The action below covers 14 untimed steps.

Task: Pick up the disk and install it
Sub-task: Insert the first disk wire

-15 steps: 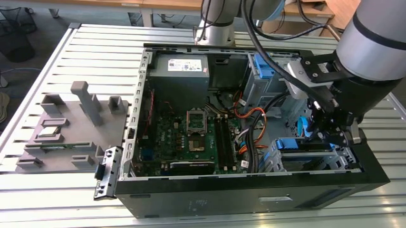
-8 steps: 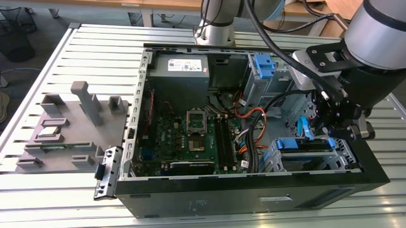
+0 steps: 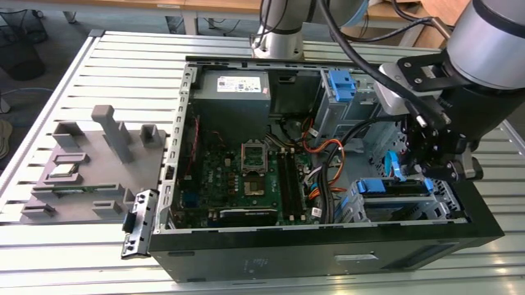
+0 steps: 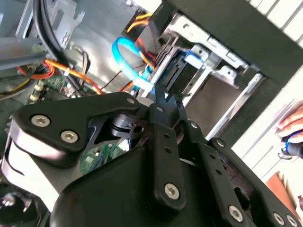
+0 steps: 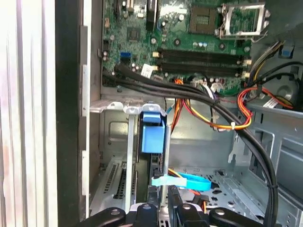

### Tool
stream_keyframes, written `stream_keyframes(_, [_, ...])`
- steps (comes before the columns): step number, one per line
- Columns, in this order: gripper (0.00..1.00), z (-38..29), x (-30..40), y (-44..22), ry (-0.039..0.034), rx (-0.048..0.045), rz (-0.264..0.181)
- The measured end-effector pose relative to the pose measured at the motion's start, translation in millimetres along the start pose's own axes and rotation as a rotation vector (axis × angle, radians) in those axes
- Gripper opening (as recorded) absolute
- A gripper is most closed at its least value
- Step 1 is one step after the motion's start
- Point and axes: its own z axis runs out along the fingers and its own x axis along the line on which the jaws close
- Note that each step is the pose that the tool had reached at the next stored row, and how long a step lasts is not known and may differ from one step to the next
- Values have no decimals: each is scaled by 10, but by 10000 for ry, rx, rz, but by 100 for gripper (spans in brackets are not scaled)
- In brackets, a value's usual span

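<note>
Exterior view: one open computer case (image 3: pixel 328 249) on slatted table (image 3: pixel 123 55). One disk (image 3: pixel 384 186) in drive cage at case corner, exterior view's right, cage walls close either side. One claw (image 3: pixel 426 178) just above it; grip cannot tell. One bare blue bracket (image 3: pixel 339 83) in farther bay. One blue cable loop (image 3: pixel 391 165) beside claw.

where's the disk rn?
The disk sits in the metal drive cage at the exterior view's lower right, beside the gripper.
</note>
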Motion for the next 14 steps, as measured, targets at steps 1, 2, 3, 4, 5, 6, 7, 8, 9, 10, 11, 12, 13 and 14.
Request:
stream_keyframes(1, [24,1,1,-3,-8,-179,11])
stream_keyframes(2, [24,3,1,-6,-18,-376,24])
stream_keyframes(3, [24,4,1,-11,-26,-554,35])
stream_keyframes(4, [24,6,1,-16,-36,-735,47])
stream_keyframes(5, [24,8,2,-22,-45,-912,58])
stream_keyframes(6, [24,10,2,-26,-54,-1086,69])
stream_keyframes(7, [24,10,1,-26,-57,-1135,72])
stream_keyframes(8, [24,10,1,-26,-57,-1138,72])
stream_keyframes(9, [24,9,2,-26,-56,-1138,73])
stream_keyframes(10, [24,9,2,-26,-55,-1140,73])
stream_keyframes(11, [24,9,2,-26,-55,-1140,75])
stream_keyframes(12, [24,10,2,-27,-49,-1137,137])
stream_keyframes(13, [24,11,2,-28,-37,-1128,293])
stream_keyframes(14, [24,12,2,-28,-23,-1118,458])
